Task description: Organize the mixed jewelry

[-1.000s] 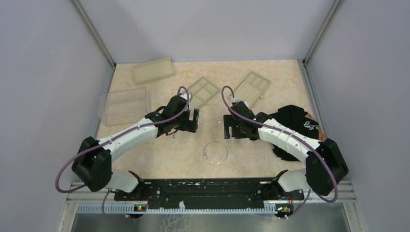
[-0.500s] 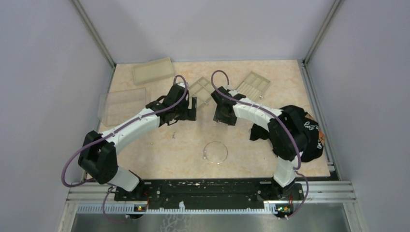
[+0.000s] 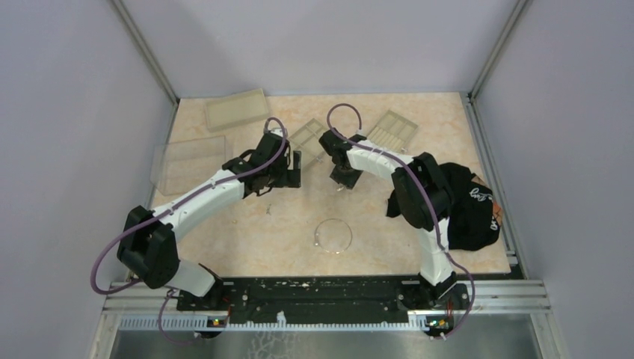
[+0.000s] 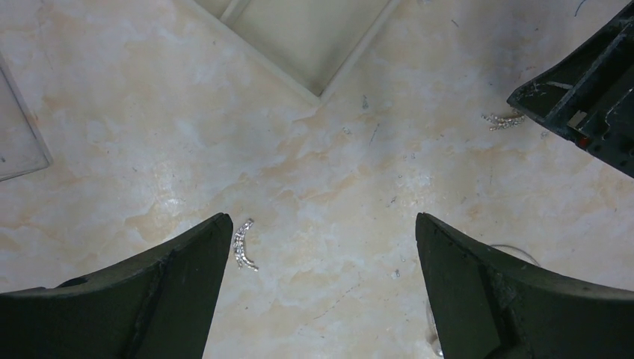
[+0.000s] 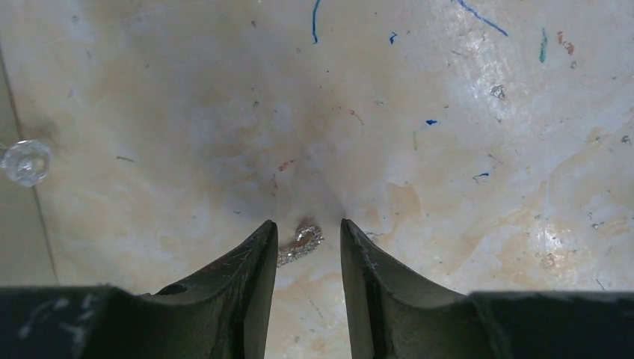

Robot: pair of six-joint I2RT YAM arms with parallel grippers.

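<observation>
Jewelry is left unsorted on the surface: a glittering bit, lower centre, is straddled by unclenched right fingers; left fingers are spread empty.

I work in a lab test cell: plain pale walls box me in, aluminium posts frame the corners, and a black mounting rail edges my marble-patterned tabletop.

Two white-shelled arms, black joints, looping purple cables, matte black tapered pincer fingers.
</observation>
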